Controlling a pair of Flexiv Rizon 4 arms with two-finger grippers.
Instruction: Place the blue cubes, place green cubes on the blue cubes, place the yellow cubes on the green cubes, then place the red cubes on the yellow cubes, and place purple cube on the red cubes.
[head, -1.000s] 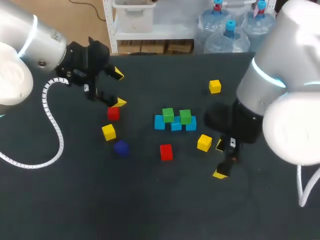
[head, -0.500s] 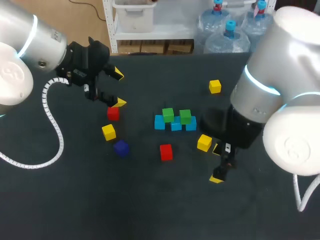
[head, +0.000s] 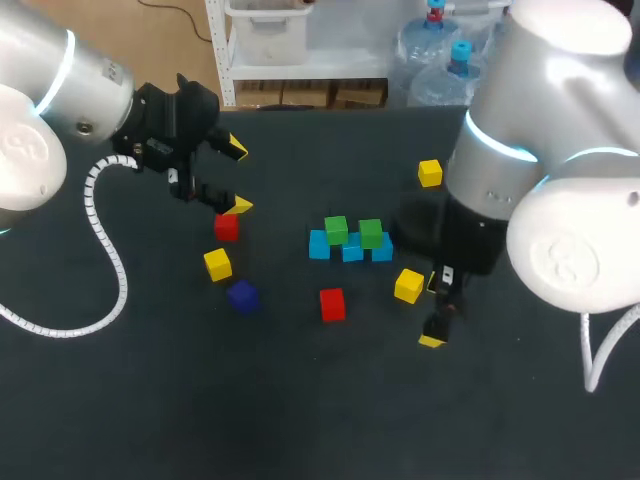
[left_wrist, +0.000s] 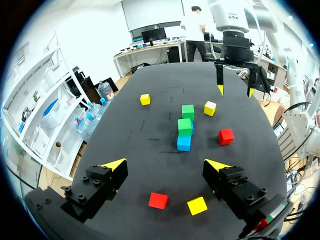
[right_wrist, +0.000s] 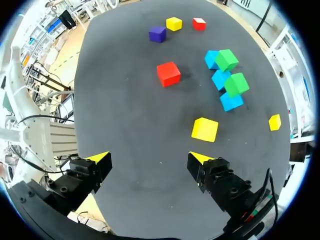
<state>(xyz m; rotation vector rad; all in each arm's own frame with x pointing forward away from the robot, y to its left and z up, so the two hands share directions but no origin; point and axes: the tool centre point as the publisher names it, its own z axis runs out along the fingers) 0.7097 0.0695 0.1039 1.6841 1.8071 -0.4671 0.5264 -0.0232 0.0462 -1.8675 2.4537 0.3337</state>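
Three blue cubes (head: 352, 250) lie in a row at the table's middle, with two green cubes (head: 336, 229) resting on them. My right gripper (head: 435, 312) hangs open just right of a yellow cube (head: 408, 285); in its wrist view that yellow cube (right_wrist: 204, 129) lies ahead of the fingers, beyond the gripper (right_wrist: 149, 158). A red cube (head: 332, 304) and the purple cube (head: 242, 296) lie in front of the row. My left gripper (head: 237, 177) stands open above another red cube (head: 227, 227) and a second yellow cube (head: 217, 264). Nothing is held.
A third yellow cube (head: 430, 172) sits alone at the back right. The left wrist view shows the red cube (left_wrist: 158, 200) and yellow cube (left_wrist: 197, 205) below its gripper (left_wrist: 165, 165), with the stack (left_wrist: 185, 127) farther ahead.
My right arm has swung left and slightly back, bringing its open gripper closer to the yellow cube. The left arm and all cubes have stayed put.
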